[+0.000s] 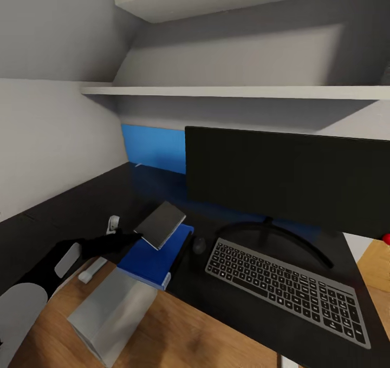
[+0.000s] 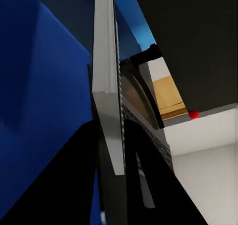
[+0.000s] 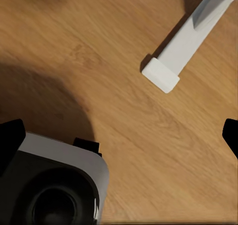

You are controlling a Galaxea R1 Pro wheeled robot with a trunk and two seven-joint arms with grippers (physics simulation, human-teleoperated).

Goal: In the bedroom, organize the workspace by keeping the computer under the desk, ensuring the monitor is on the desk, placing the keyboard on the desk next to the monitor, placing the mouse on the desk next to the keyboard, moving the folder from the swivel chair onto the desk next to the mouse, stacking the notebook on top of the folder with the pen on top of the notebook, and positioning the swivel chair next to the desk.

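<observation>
My left gripper [image 1: 132,235] is shut on the notebook [image 1: 161,224], holding it tilted just above the blue folder [image 1: 151,260]. The folder lies on the black desk [image 1: 81,205] at its front edge, left of the mouse [image 1: 199,244]. In the left wrist view the notebook [image 2: 106,86] shows edge-on between the black fingers [image 2: 74,185]. The keyboard [image 1: 287,287] lies in front of the monitor [image 1: 287,176]. The grey computer [image 1: 108,314] stands on the floor below the desk's edge. My right gripper [image 3: 119,135] is open over the wood floor. The swivel chair is out of view.
A small white object [image 1: 112,224], perhaps the pen, lies on the desk left of the notebook. A long blue panel [image 1: 154,146] runs along the wall under two white shelves [image 1: 233,91]. A white bar [image 3: 183,51] rests on the floor.
</observation>
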